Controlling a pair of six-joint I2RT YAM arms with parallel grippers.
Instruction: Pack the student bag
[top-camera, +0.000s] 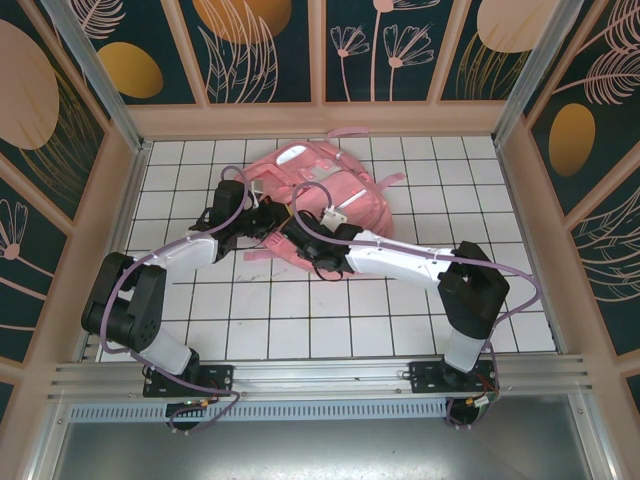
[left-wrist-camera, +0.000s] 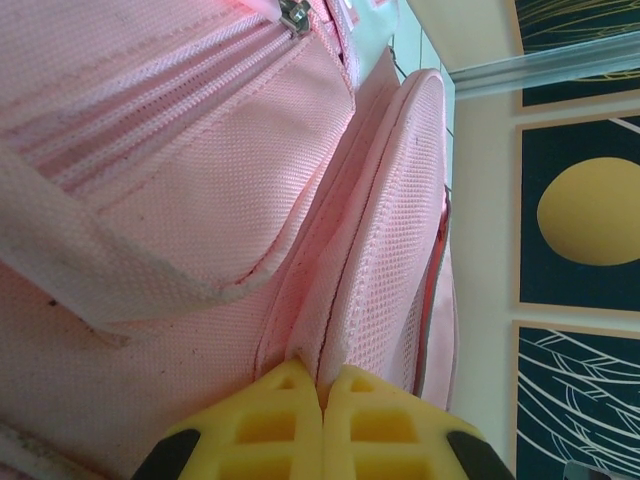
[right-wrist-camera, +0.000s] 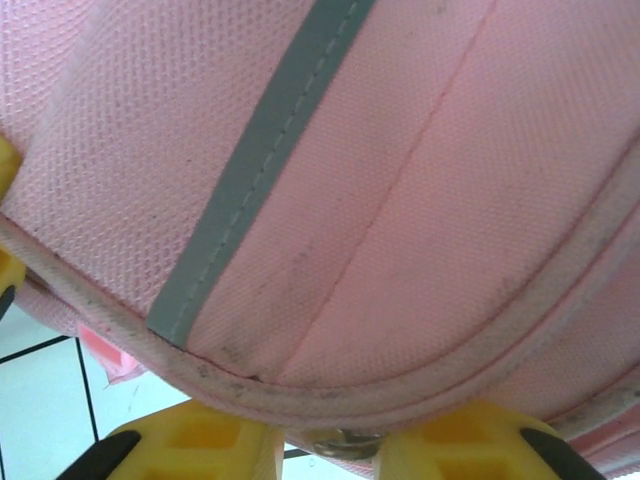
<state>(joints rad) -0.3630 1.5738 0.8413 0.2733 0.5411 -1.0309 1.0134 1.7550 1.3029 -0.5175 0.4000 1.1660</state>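
In the top view, both sets of fingertips are being hidden by the wrists and by folds of the student bag (top-camera: 310, 195). The bag is lying on the white tiled bench (top-camera: 300, 320), toward the far side and about midway between left and right. In the wrist views it is being partly cut off, and a metal zip pull (left-wrist-camera: 293, 15) is being clipped by the top edge.

The left arm (top-camera: 190, 250) is being held low, stretched from the near left to the bag's near-left side. The right arm (top-camera: 400, 260) is being bent at a raised elbow on the right and reached leftward to the bag's near edge.

The left end effector (left-wrist-camera: 322, 400) is being held together, with a fold of pink fabric pinched between its yellow fingers. The right end effector (right-wrist-camera: 330, 445) is being held apart beneath the bag's piped edge, below a grey strip (right-wrist-camera: 260, 170). A small metal piece is sitting in the gap, and it cannot be told whether it is being touched.

Bare tiles are being left near, left and right of the bag. The wooden rail (top-camera: 320, 120) is standing near its far end.
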